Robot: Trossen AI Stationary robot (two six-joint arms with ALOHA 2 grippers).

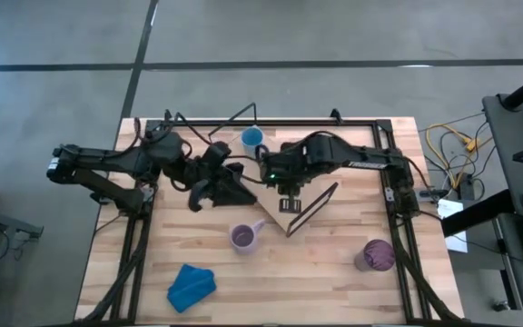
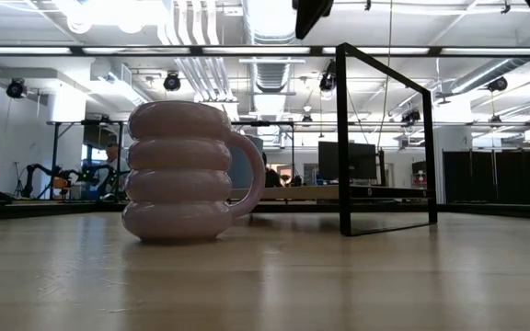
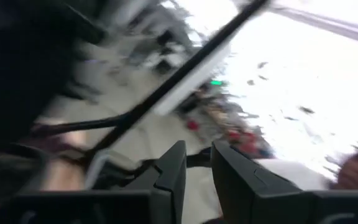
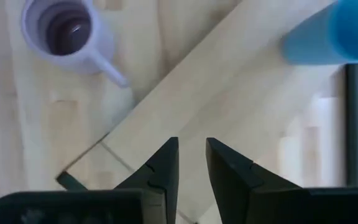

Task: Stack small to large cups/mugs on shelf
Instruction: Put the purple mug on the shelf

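The shelf is a light wooden board [image 4: 229, 93] lying slantwise on the table, with a black wire leg [image 1: 312, 209] at its near end. That leg stands upright in the low view [image 2: 340, 138]. The small light-blue cup [image 1: 252, 138] appears to stand at the board's far end [image 4: 334, 31]. The pale-lilac mug [image 1: 245, 237] stands on the table beside the shelf, handle toward it [image 4: 67, 28]. The dark-purple cup [image 1: 375, 256] stands near the right front. My right gripper [image 4: 192, 162] hovers above the board, open by a narrow gap. My left gripper [image 3: 197, 174] [image 1: 200, 195], left of the shelf, is narrowly open and empty.
A crumpled blue cloth [image 1: 192, 284] lies at the front left. Black rails [image 1: 398, 209] run along the table's sides and far edge. Bare tabletop shows between the mug and the purple cup.
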